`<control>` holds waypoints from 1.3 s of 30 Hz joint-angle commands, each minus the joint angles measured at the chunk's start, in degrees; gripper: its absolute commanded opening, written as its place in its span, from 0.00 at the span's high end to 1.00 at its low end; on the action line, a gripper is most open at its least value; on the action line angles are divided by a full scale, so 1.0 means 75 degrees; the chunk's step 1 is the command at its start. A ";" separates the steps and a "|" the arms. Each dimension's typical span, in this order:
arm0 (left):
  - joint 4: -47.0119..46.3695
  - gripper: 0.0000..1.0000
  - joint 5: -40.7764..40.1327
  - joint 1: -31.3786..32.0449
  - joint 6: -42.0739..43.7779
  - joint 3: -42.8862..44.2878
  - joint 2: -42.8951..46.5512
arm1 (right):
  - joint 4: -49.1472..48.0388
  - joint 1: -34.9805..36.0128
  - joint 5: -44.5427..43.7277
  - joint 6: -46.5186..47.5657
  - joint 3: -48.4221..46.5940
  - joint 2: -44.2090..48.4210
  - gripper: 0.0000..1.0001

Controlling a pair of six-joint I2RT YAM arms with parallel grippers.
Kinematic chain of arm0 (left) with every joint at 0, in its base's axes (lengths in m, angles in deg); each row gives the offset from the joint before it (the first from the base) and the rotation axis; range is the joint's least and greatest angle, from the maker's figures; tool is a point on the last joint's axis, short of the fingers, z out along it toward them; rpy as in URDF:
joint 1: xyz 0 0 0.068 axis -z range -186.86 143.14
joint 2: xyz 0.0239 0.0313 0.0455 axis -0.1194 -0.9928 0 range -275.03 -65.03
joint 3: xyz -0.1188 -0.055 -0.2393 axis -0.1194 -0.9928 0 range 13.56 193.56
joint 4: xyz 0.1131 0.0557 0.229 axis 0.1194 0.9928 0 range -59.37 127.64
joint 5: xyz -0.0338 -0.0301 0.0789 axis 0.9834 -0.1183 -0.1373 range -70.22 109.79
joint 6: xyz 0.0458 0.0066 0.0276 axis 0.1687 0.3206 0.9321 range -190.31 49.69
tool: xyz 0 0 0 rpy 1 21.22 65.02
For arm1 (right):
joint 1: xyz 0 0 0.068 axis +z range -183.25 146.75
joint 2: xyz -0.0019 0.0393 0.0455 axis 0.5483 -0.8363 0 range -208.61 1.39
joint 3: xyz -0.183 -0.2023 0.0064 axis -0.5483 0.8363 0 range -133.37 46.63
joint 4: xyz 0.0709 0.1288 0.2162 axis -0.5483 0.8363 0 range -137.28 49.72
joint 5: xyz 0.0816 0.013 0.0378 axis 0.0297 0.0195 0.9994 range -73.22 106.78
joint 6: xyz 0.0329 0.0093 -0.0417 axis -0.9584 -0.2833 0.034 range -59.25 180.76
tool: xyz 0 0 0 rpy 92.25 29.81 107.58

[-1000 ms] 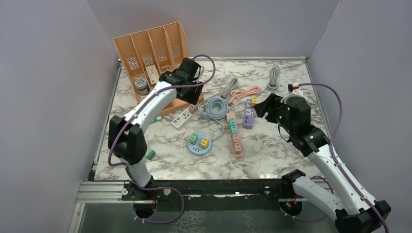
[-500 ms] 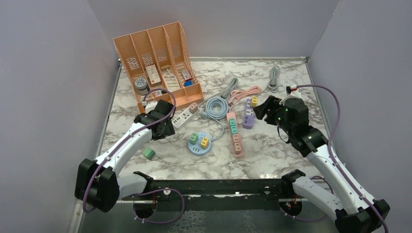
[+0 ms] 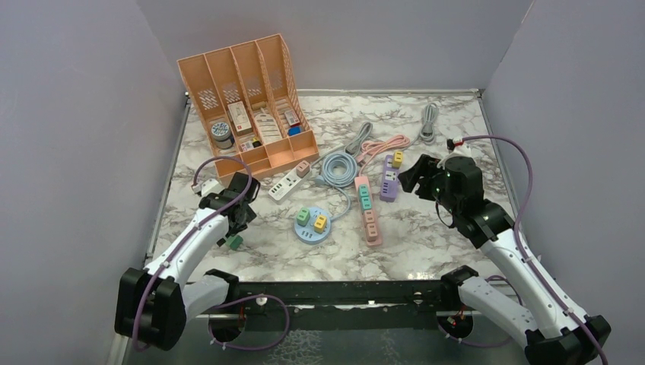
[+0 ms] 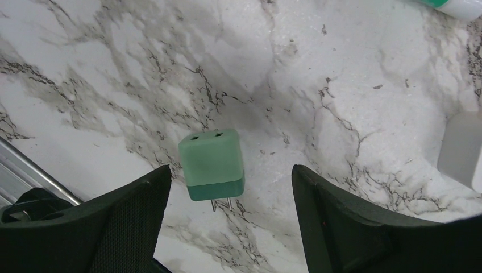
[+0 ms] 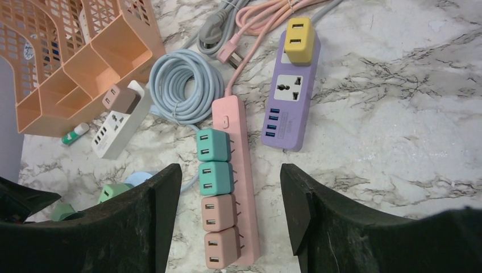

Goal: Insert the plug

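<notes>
Green and cube-shaped, the plug (image 4: 212, 162) lies on its side on the marble table (image 4: 341, 85) near the front left corner, its two prongs dim in shadow. From above, most of it shows beside the left gripper (image 4: 229, 177), whose jaws stand released on either side of it without touching. A white object (image 4: 463, 149) is cut off at the frame edge and cannot be identified. The right gripper (image 5: 227, 187) hangs spread and empty just right of the purple power strip (image 5: 241, 131), and most of the round blue hub (image 5: 139, 180) is hidden behind it.
</notes>
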 commanded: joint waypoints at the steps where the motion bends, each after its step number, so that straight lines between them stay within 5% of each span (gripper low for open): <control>1: -0.0059 0.23 -0.0361 -0.0123 -0.0599 -0.0252 0.0055 | 0.0092 -0.0030 -0.0137 0.0124 0.0063 0.0156 0.36; 10: -0.1134 0.48 0.0061 -0.0218 -0.0811 -0.1239 -0.0003 | 0.0111 -0.0035 -0.0095 0.0080 0.0024 0.0200 0.36; 18: -0.1246 0.73 0.0178 -0.0217 -0.0241 -0.0635 0.0577 | -0.0106 -0.0029 0.0192 0.0048 0.0109 0.0273 0.36; 31: -0.1912 0.77 0.2600 -0.0005 -0.0776 0.1479 0.0517 | -0.1931 -0.0029 0.3719 0.0485 0.0185 -0.0737 0.35; 39: -0.3719 0.78 0.3142 0.1542 -0.1989 0.2020 -0.0473 | -0.3242 0.0299 0.4443 -0.0022 0.0375 -0.1341 0.35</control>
